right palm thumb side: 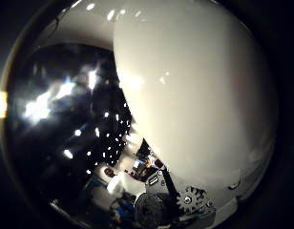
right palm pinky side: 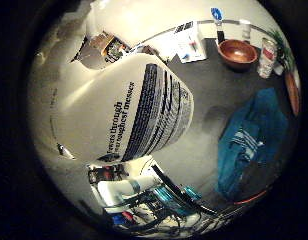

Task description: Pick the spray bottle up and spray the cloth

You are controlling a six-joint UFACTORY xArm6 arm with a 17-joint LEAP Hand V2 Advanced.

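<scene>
white plastic fills both palm views: the spray bottle (right palm pinky side: 119, 107) sits right against the palm, its body taking up most of each picture; the little finger side view shows the label side, with a block of dark print running along the bottle, while the thumb side view shows only a smooth, plain curve of the same bottle and nothing of the bench; parts of the hand (right palm thumb side: 185, 200), black with a pale geared wheel, lie against the bottle's lower edge in the thumb side view, and white, black and teal finger parts sit beside the bottle in the other view; the bottle is hard up against the palm with those parts beside it, but i cannot tell whether the fingers are curled round it.

past the bottle, only the little finger side view shows the dark grey bench (right palm pinky side: 214, 95); a blue cloth (right palm pinky side: 251, 140) with pale stripes lies crumpled on it, apart from the bottle; farther off stands a brown wooden bowl (right palm pinky side: 237, 52), with a can (right palm pinky side: 267, 57) just beside it and some green leaves (right palm pinky side: 281, 42) near the can; a white printed sheet (right palm pinky side: 190, 42) lies on the bench toward the far edge, near the bowl; beyond is a pale wall.

the thumb side view looks the other way instead, past a glossy black surface dotted with bright glints, into a small part of a lit room.
</scene>
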